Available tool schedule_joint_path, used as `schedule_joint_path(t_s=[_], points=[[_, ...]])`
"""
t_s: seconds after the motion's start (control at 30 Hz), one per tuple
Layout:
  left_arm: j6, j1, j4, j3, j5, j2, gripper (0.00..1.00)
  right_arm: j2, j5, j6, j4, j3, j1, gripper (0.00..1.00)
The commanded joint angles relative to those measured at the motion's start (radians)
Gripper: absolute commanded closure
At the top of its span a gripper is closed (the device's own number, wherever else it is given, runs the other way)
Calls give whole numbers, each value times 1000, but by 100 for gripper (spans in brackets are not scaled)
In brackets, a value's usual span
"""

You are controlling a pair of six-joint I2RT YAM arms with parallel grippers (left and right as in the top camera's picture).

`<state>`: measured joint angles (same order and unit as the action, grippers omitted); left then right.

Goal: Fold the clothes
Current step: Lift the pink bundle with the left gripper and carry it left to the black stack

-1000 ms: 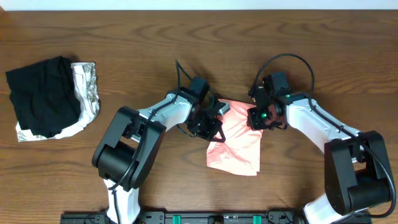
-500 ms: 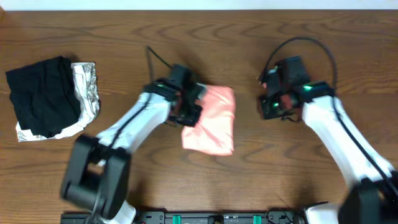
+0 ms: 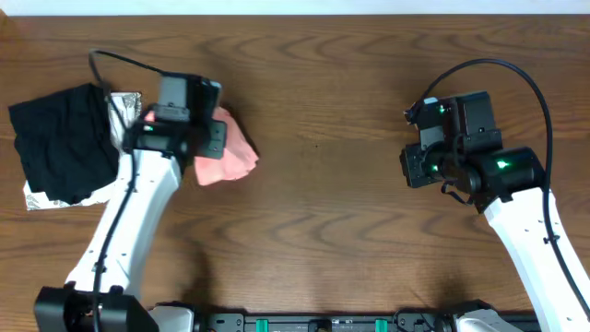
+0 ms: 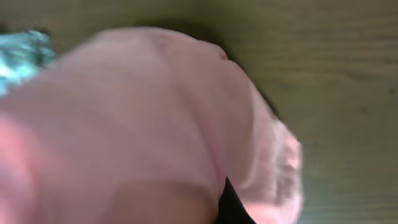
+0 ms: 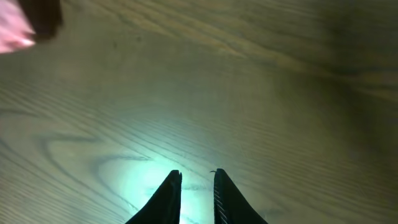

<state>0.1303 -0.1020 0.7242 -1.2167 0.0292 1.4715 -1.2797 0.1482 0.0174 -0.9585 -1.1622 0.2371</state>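
The clothes [image 3: 232, 159], a salmon-pink T-shirt folded into a small bundle, hang at the table's left, just right of the black pile. My left gripper [image 3: 212, 140] is shut on the bundle. In the left wrist view the pink fabric [image 4: 155, 118] fills much of the frame and hides the fingers, apart from one dark fingertip [image 4: 233, 208] at the bottom. My right gripper [image 3: 412, 166] hovers over bare wood at the right. Its fingers [image 5: 197, 177] stand a narrow gap apart with nothing between them. A corner of the pink shirt [image 5: 12, 31] shows at the top left of the right wrist view.
A black folded garment [image 3: 60, 143] lies at the far left on a silvery-white patterned cloth [image 3: 131, 124], also glimpsed as a silvery patch [image 4: 22, 50] in the left wrist view. Brown wood table [image 3: 323, 231] spans between the arms.
My left arm has carried the pink bundle from the table's centre leftward to beside the black pile. My right arm has drawn back to the right, its fingers parting slightly.
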Motion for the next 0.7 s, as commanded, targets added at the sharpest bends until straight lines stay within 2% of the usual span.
schedule_joint_path(t_s=[0.0, 0.3, 0.67], points=[[80, 56, 38, -140, -27, -21, 94, 12, -11, -15, -7, -5, -10, 83], [91, 251, 69, -421, -26, -18, 94, 12, -11, -15, -26, -5, -10, 83], [97, 507, -61, -468, -10, 62, 94, 12, -10, -15, -50, -5, -10, 83]])
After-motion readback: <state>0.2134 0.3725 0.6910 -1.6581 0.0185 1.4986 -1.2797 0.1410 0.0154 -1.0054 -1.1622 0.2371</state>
